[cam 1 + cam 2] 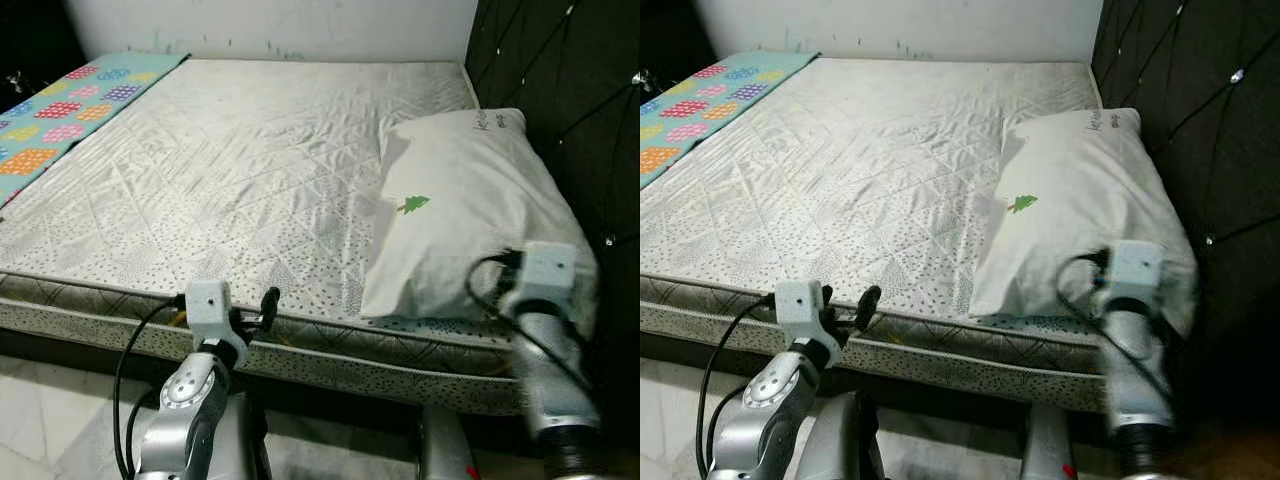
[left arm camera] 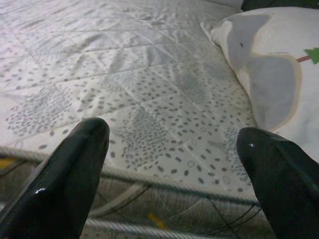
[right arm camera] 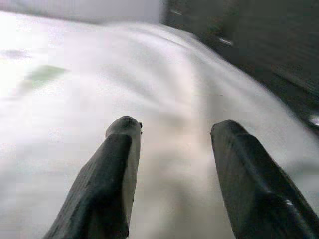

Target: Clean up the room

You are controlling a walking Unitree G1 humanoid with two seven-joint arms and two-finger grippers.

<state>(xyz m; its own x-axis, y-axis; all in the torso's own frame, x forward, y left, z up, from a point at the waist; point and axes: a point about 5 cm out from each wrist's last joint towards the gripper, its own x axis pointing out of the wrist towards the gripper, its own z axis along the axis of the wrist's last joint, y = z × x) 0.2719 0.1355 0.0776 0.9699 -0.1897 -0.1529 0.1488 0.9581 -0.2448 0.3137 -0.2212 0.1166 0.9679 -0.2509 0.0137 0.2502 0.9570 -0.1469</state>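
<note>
A white pillow [image 1: 470, 210] with a small green tree print lies at the right side of the bare quilted mattress [image 1: 220, 170], against the dark headboard. My left gripper [image 2: 174, 139] hovers open at the mattress's front edge, left of the pillow, with nothing between its black fingers [image 1: 268, 303]. My right arm [image 1: 545, 275] is raised at the pillow's near right corner. In the right wrist view my right gripper [image 3: 174, 127] is open just above the blurred white pillow surface [image 3: 60, 99], holding nothing.
A turquoise blanket [image 1: 70, 105] with coloured dot patches lies along the mattress's far left side. The dark padded headboard [image 1: 580, 100] walls off the right. A white wall runs behind the bed. Pale tiled floor [image 1: 40, 420] lies below the bed's front edge.
</note>
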